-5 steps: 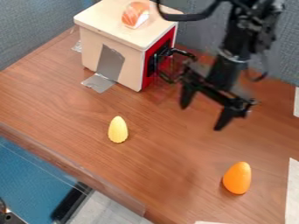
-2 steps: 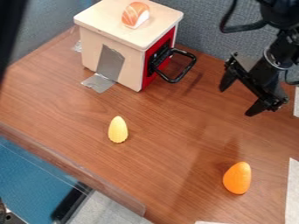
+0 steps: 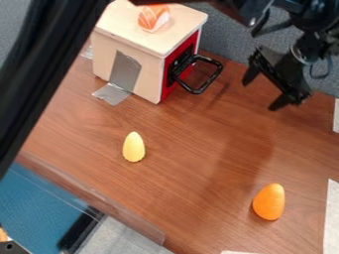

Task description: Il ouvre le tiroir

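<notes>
On my feed the gripper [image 3: 261, 94] hangs with its fingers spread apart; left of it I see the red-fronted drawer [image 3: 167, 92], its black handle [image 3: 213, 78] near but not touching, and below it an orange egg [image 3: 269, 202]

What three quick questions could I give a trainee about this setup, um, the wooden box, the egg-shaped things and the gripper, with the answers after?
1. Multiple choice: what rests on top of the pale wooden box?
A) a blue cup
B) an orange-and-white striped toy
C) a green block

2. True or false: the black two-finger gripper is apart from the black looped handle on the box's red front, its fingers open.

3. Short answer: which is nearer the box, the pale yellow egg-shaped piece or the bright orange egg-shaped piece?

Key: 1 B; 2 true; 3 the pale yellow piece.
</notes>
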